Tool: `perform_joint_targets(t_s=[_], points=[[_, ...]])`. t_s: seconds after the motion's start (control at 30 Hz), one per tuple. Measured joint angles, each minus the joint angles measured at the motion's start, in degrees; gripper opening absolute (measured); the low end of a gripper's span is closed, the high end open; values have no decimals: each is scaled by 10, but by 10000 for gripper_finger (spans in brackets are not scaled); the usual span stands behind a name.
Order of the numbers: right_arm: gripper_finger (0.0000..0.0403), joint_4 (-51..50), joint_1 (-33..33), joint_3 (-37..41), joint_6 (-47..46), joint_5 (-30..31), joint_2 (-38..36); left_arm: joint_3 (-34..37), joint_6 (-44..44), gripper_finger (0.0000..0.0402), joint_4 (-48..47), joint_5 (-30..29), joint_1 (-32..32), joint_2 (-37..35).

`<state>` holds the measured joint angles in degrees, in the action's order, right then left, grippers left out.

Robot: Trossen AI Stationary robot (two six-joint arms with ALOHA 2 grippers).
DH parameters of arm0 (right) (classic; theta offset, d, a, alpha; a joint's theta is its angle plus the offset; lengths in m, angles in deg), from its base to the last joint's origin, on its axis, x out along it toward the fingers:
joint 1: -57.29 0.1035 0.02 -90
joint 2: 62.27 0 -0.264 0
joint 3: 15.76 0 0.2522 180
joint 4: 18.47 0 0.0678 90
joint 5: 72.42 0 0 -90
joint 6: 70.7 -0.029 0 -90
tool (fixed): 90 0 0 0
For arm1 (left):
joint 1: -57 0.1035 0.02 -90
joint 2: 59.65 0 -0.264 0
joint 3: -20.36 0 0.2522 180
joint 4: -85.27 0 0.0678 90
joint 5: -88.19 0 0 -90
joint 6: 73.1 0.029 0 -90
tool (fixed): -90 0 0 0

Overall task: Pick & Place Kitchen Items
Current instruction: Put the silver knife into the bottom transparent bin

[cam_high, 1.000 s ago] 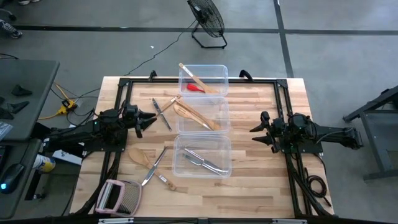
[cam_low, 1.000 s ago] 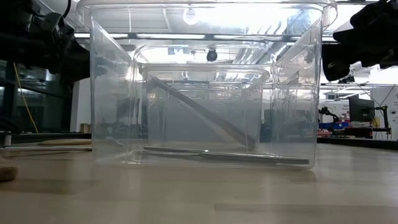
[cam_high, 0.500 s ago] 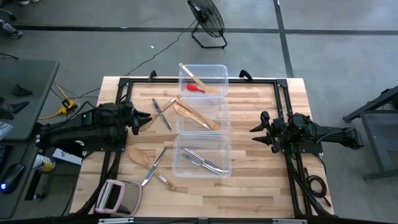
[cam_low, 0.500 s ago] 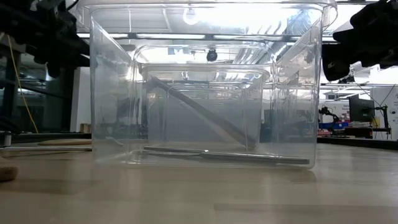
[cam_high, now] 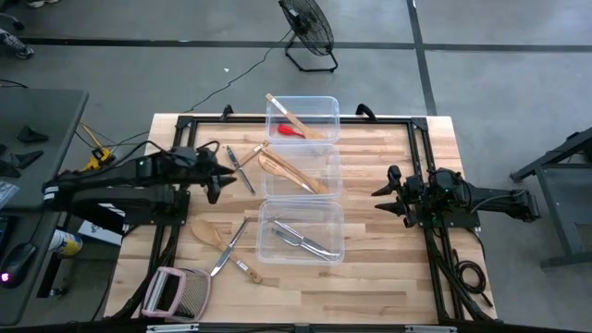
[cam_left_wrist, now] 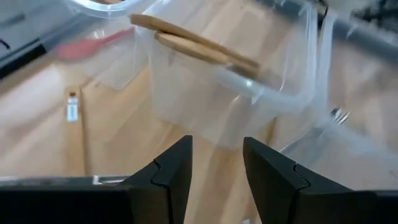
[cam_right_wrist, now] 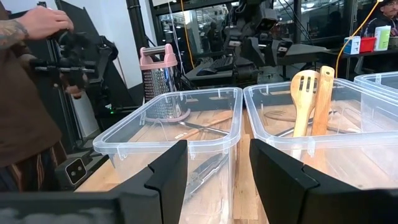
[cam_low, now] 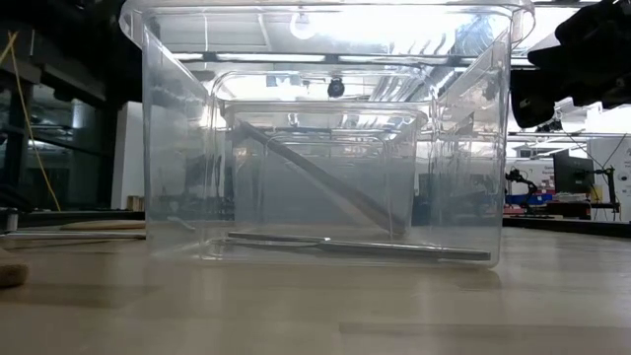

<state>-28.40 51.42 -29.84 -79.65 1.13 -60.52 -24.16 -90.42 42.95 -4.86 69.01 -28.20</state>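
Left claw (cam_high: 218,174) part-open and empty by the tongs (cam_high: 241,168); right claw (cam_high: 383,194) part-open, empty, beside the tubs (cam_high: 301,192).

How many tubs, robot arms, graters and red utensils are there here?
Tubs: 3
Arms: 2
Grater: 1
Red utensil: 1
Total: 7
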Motion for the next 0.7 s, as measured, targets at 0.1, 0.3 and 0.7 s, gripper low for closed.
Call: perform_joint_targets(t_s=[0.1, 0.3, 0.7], points=[[165, 0, 0, 0, 0, 0, 0, 0, 81, 143, 4, 0, 0, 20], [165, 1, 0, 0, 0, 0, 0, 0, 120, 143, 25, -4, 24, 91], [165, 1, 0, 0, 0, 0, 0, 0, -481, 143, 28, 39, 128, 229]])
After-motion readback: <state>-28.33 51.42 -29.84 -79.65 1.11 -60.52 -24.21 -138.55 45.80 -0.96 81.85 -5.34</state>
